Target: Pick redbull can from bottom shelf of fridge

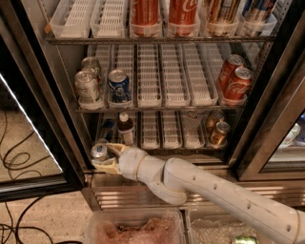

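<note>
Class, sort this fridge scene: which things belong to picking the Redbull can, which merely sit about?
Job: redbull can; gripper, closed on it at front left of bottom shelf; fridge.
Sitting about: red cola cans; blue can; bronze cans; small bottle; silver cans.

The gripper (103,156) sits at the front left of the bottom shelf (162,129). Its fingers (107,167) clasp the redbull can (99,151) and hide all but its silver top. The cola cans (145,14) on the top rack are cut off by the upper edge. The arm (228,195) runs off the right edge.
</note>
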{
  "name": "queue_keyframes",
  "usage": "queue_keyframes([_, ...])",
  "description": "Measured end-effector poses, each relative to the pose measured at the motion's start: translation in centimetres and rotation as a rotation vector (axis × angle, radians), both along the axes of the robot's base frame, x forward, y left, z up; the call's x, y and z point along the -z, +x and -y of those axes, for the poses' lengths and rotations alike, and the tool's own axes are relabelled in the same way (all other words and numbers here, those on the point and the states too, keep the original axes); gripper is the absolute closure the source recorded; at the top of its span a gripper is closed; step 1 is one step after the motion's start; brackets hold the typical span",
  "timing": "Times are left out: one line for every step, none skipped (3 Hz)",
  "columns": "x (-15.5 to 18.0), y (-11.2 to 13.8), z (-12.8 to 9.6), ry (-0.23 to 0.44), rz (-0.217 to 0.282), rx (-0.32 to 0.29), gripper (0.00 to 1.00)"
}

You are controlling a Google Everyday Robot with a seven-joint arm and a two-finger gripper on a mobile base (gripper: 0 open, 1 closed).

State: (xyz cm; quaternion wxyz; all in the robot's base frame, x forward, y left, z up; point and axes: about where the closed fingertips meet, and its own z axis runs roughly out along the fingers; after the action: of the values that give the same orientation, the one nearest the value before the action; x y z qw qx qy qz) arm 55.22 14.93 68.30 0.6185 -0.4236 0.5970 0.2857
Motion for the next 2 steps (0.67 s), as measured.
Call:
queue_keyframes([0.5,-3.7,0.5,-0.042,-0.081,-0.024,1.00])
queue_keyframes([1.3,-8.2,1.1,-0.093,-0.171,-0.022,1.00])
